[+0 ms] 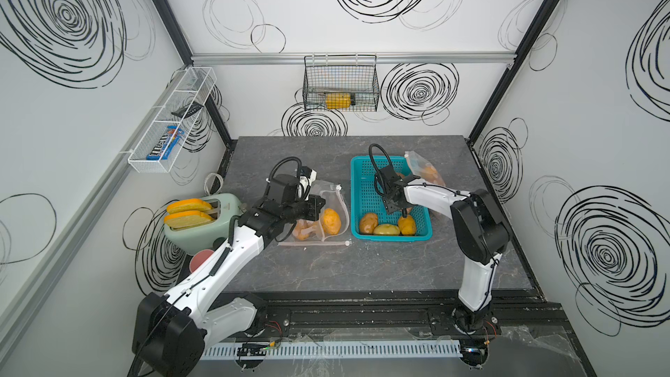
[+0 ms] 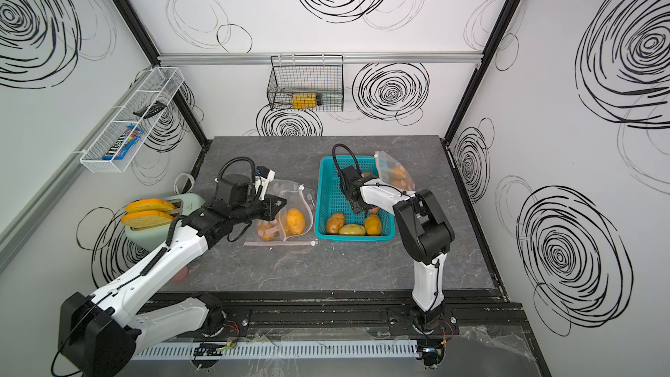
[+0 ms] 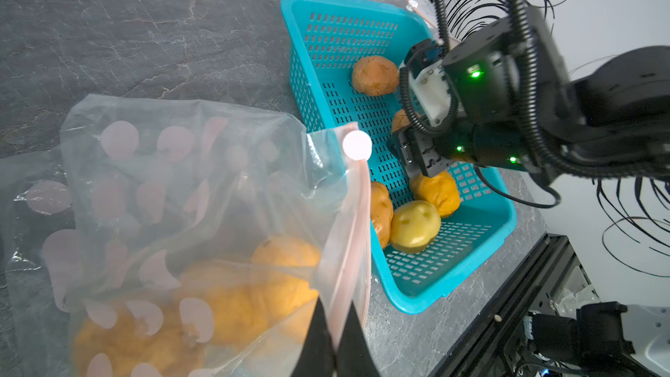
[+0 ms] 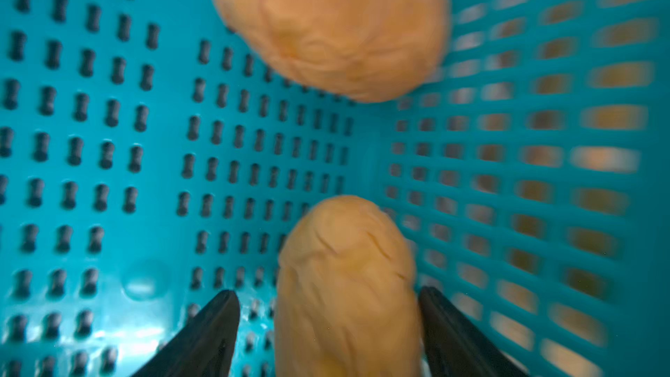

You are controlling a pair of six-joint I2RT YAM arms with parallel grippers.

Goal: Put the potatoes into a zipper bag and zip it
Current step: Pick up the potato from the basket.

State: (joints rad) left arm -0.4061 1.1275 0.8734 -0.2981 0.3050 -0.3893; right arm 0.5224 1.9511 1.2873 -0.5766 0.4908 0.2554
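Right wrist view settles it for me: my right gripper (image 4: 326, 291) sits low inside the basket (image 1: 391, 236) with its jaws spread wide, and one potato (image 4: 344, 248) lies between them. Its long axis runs along the fingers' own line, pointing away from the wrist, so the jaws would close across its narrow width. I see a clear gap on one side. On the other side the finger looks very near the skin, but blur stops me saying whether it touches. Nothing is gripped.

My left gripper (image 3: 335, 320) is clamped shut on the zipper edge of the bag (image 3: 181, 183), holding that edge up. The bag lies just beside the basket, on its left, and several potatoes (image 3: 253, 295) are already inside. More lie in the basket, three of them bunched at the near end. A second bag (image 1: 422, 170) with potatoes in it lies at the basket's right side.

The right arm is the nearer one and the only free one. As I judge it, the next move is to close across that potato, lift it clear of the basket wall, and carry it left to the held edge.
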